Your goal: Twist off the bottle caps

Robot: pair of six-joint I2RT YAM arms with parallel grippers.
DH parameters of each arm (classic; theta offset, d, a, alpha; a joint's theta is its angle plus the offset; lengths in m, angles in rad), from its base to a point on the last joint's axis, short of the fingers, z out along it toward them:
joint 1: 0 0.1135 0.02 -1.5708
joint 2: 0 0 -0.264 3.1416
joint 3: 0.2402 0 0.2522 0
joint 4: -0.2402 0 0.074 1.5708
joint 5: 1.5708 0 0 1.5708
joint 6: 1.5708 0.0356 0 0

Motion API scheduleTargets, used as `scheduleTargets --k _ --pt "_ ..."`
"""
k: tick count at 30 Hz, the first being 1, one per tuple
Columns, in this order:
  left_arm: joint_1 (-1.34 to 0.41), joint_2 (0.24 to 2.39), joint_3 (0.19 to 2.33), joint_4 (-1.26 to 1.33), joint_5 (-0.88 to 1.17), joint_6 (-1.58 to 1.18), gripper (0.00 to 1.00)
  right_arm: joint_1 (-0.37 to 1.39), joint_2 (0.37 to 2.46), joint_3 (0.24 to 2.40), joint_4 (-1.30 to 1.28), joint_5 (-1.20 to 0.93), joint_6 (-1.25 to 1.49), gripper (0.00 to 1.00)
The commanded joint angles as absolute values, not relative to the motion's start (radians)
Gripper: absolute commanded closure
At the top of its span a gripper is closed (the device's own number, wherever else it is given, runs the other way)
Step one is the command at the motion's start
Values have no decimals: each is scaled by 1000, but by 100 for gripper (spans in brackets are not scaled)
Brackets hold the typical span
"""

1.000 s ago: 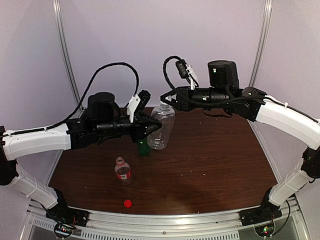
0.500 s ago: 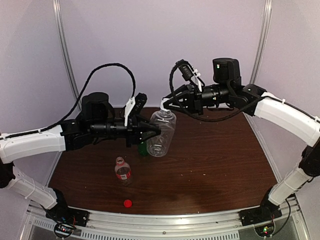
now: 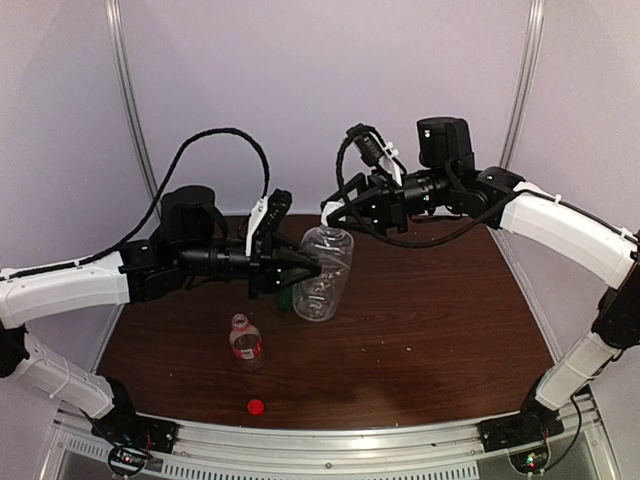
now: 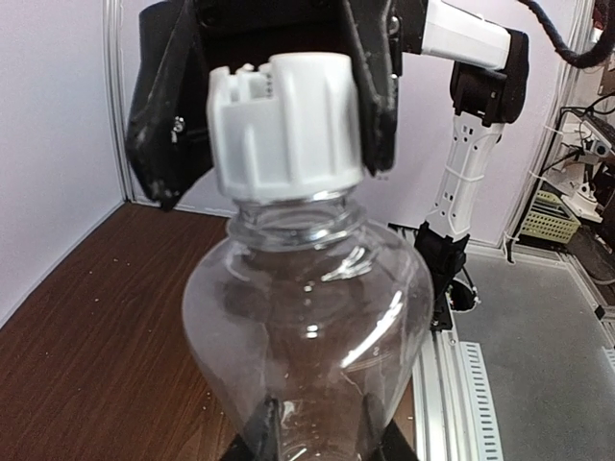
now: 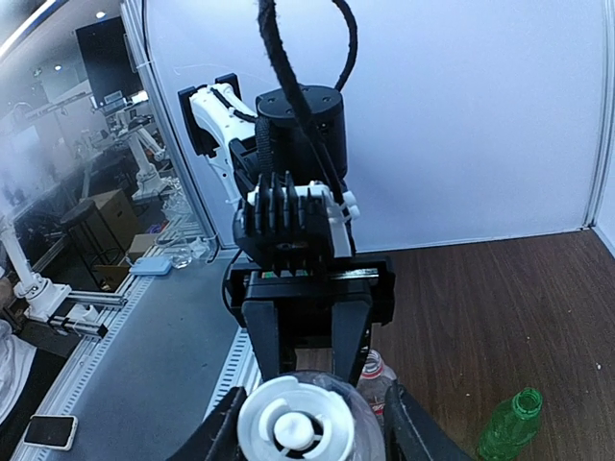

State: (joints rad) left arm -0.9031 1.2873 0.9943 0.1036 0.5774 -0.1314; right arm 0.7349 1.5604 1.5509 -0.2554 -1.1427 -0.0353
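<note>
Left half of the tabletop, toward the near edge: the red-label bottle (image 3: 245,341) is standing with its neck open. The red cap (image 3: 256,406) is lying just inside the near edge. The green bottle (image 5: 513,424) is further back, mostly hidden under the left arm from above. Its neck is seen open in the right wrist view. No green cap is seen.

The ribbed bottle (image 3: 322,280) is held off the tabletop, about centre, neck tilted toward the far edge. It is gripped around the middle of the body by the left tool (image 3: 303,268). The white cap (image 4: 286,120) is seated on the neck.

The right tool (image 3: 335,213) is set narrow, one finger on each side of the cap. Whether the pads actually bear on it cannot be told.

Handling, as judged: the bottle is empty, light, thin-walled and slick. The body is likely to buckle or spin if squeezed hard or torqued, so a hold on the stiffer ribs or the shoulder is preferred. The cap is rigid and ridged, so it should be pinched square across its sides.
</note>
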Motion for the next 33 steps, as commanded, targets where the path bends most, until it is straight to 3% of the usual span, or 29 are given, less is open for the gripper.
scheduleTargets --k 1,13,23,28,33 --pt "-910 1295 1013 170 549 -123 96 738 1505 1526 -242 -1059 0 50" --pt "-910 1335 1051 136 397 -124 96 743 1401 1494 -231 -825 159 20" --pt "-910 1351 1057 156 295 -154 96 861 1415 1523 -286 -289 325 18" --pt "-910 1351 1055 159 264 -162 96 902 1445 1538 -307 -207 341 19" --pt "-909 1349 1054 160 254 -162 96 917 1474 1547 -309 -196 342 28"
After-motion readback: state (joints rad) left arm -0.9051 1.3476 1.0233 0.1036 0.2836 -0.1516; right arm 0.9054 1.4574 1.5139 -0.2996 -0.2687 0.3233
